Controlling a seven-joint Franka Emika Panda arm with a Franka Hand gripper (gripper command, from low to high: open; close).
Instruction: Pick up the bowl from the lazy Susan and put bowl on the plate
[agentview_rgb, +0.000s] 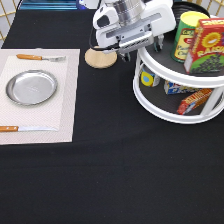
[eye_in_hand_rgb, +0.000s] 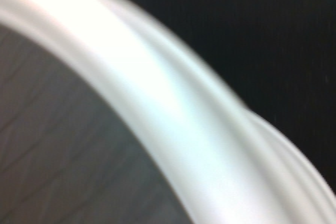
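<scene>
The white two-tier lazy Susan (agentview_rgb: 170, 114) stands at the exterior view's right. My gripper (agentview_rgb: 141, 50) hangs over the left edge of its upper tier, with the fingers spread open and nothing between them. The black bowl is partly visible at the back of the upper tier, behind the yellow can. The silver plate (agentview_rgb: 31, 87) lies empty on a pale placemat (agentview_rgb: 67, 110) at the exterior view's left. The wrist view shows the lazy Susan's white rim (eye_in_hand_rgb: 172, 115) from very close, with the black table beside it.
A yellow can (agentview_rgb: 187, 35) and a red raisin box (agentview_rgb: 207, 45) stand on the upper tier, with small packets on the lower tier. A wooden coaster (agentview_rgb: 100, 57) lies just left of the gripper. A fork (agentview_rgb: 40, 58) and a knife (agentview_rgb: 20, 128) flank the plate.
</scene>
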